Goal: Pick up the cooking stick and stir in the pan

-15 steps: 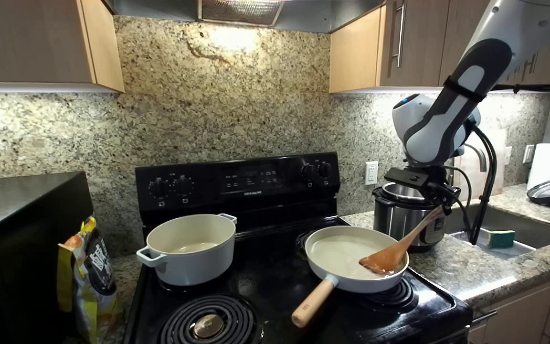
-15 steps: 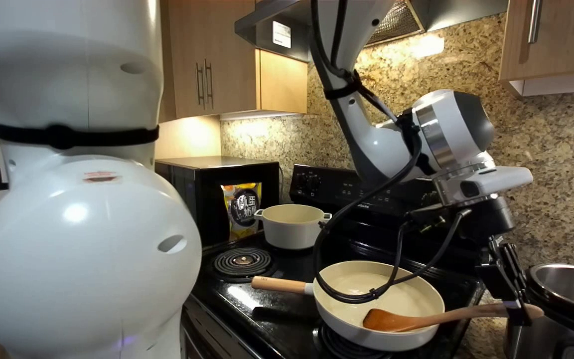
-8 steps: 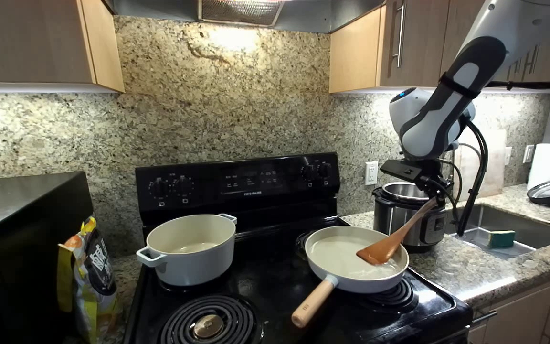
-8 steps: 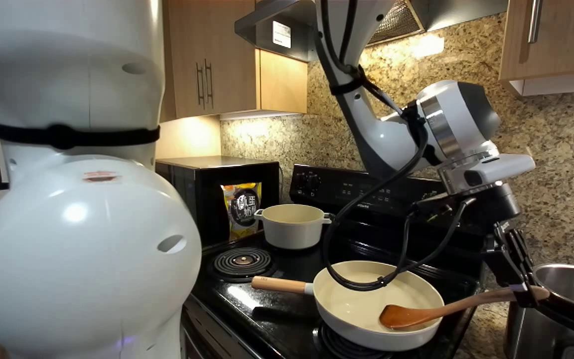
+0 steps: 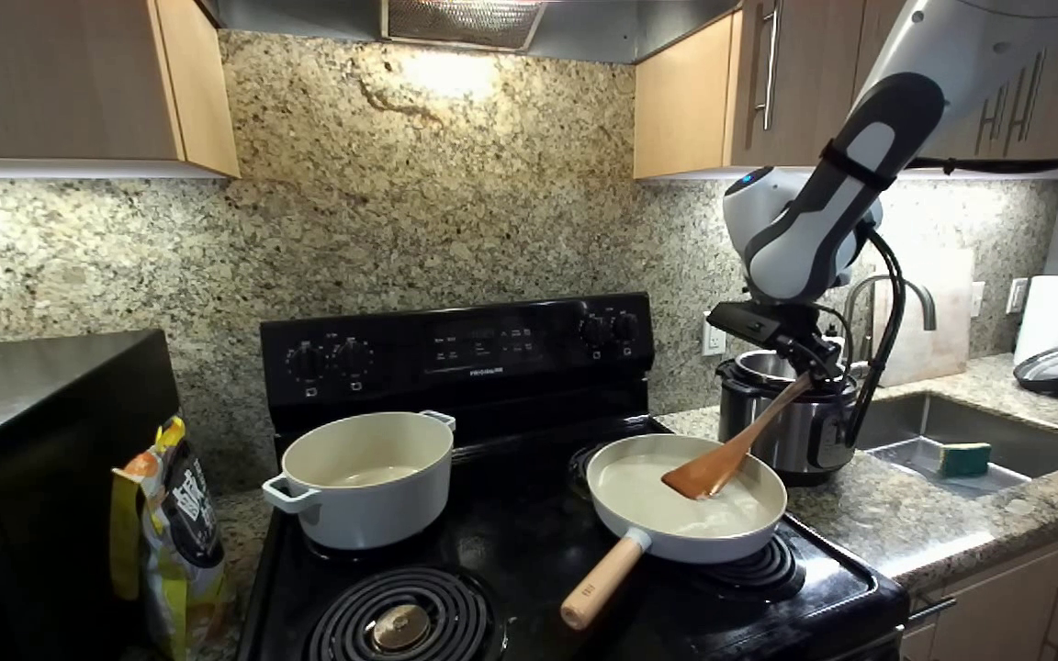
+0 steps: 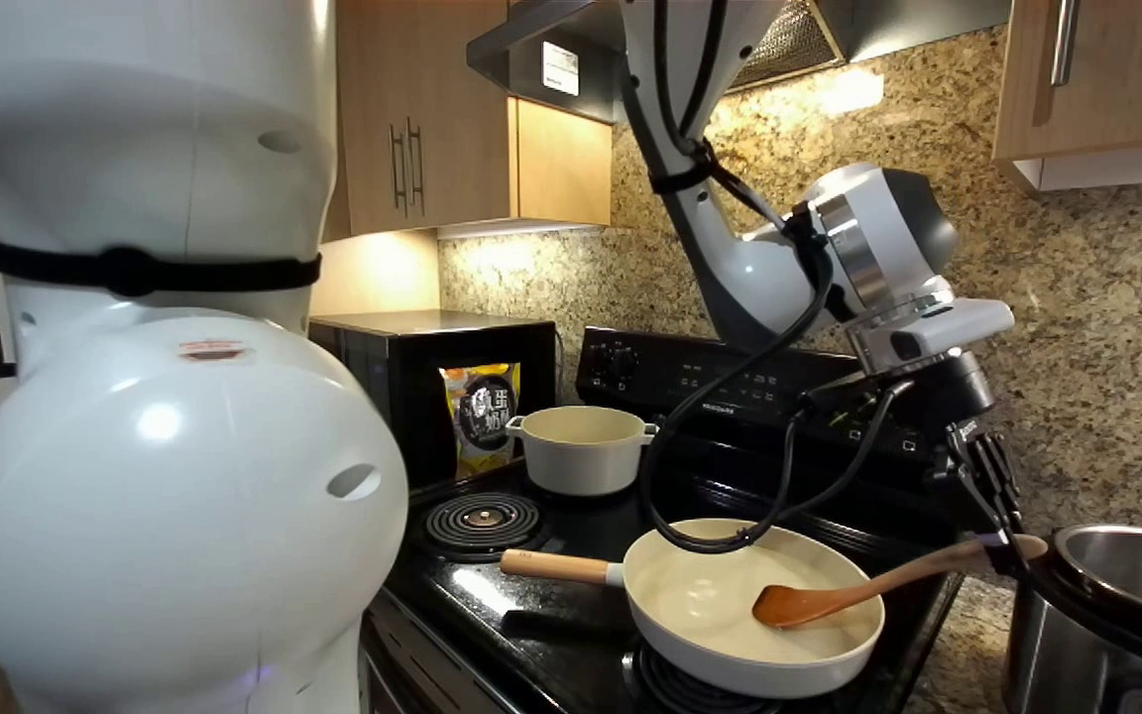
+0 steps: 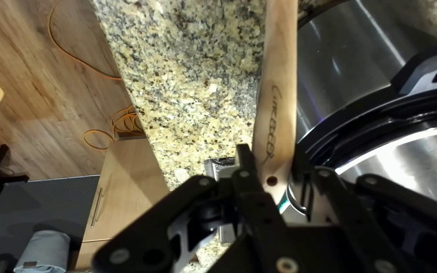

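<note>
Fingers (image 7: 247,167) pinch the cooking stick (image 5: 714,465): picked up, wide end in the pan (image 5: 639,482) by one edge of the stove (image 5: 524,542). Some stirring is probably left.

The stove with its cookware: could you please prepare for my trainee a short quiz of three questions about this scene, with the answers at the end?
1. Which thing does the claw grip? a) paper towel roll; b) wooden spatula; c) sponge.
2. True or false: the two-handled pot stands on the coil stove.
3. Complete: the wooden spatula's blade reaches into the ...

Key: 1 b; 2 true; 3 frying pan.
</note>
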Robot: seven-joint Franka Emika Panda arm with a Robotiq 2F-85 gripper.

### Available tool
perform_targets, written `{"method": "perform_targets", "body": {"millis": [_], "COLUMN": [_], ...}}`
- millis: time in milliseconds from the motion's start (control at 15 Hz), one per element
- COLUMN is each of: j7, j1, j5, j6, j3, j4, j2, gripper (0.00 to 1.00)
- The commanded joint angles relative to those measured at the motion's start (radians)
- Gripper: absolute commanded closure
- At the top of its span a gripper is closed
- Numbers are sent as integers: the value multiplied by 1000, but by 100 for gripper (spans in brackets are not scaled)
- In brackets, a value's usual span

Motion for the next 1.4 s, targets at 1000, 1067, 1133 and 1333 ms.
{"method": "perform_targets", "body": {"millis": [1000,1067,1133,1333], "j7": [-167,-167,-164,-152], "j1": [42,36,33,18], "j5": [80,76,73,68], "j6": [2,0,-3,-15], "j3": [35,26,18,-11], "j4": [-83,-84,-83,-70], "j2": [18,14,11,-1], "gripper": [90,90,90,90]}}
